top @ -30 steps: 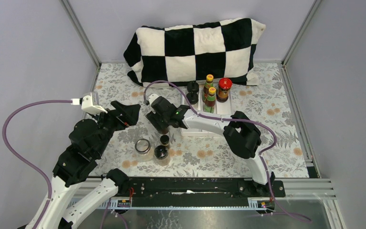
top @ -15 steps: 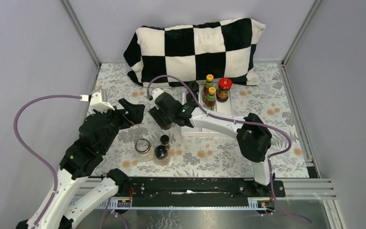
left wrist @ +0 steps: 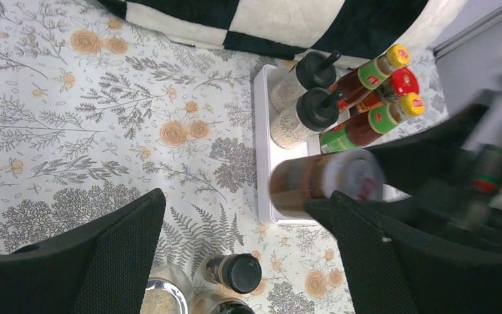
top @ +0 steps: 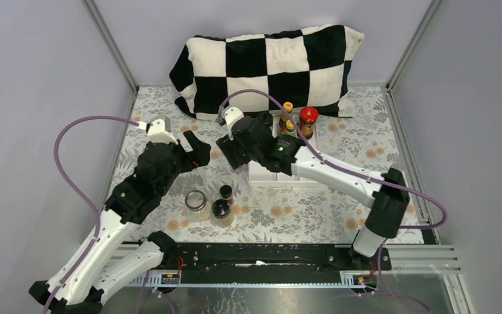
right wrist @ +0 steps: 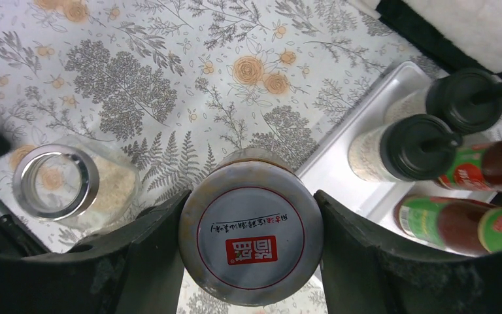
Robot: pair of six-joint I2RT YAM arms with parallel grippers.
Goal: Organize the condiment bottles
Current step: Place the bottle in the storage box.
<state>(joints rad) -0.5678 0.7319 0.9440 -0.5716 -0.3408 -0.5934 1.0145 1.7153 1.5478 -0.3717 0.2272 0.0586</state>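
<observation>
My right gripper is shut on a brown-filled jar with a white lid and a red logo, gripped by the lid sides. It hangs over the near-left corner of the white tray; the left wrist view shows that jar blurred. In the tray stand two black-capped jars, two yellow-capped sauce bottles and a red-lidded jar. My left gripper is open and empty, left of the tray. Below it on the cloth are an open glass jar and two black-capped jars.
A black-and-white checked pillow lies along the back wall behind the tray. The flowered cloth covers the table between grey walls. A metal rail runs along the near edge.
The right gripper has carried the white-lidded jar back and to the right, toward the tray. The left arm has moved down and to the right, its gripper still open.
</observation>
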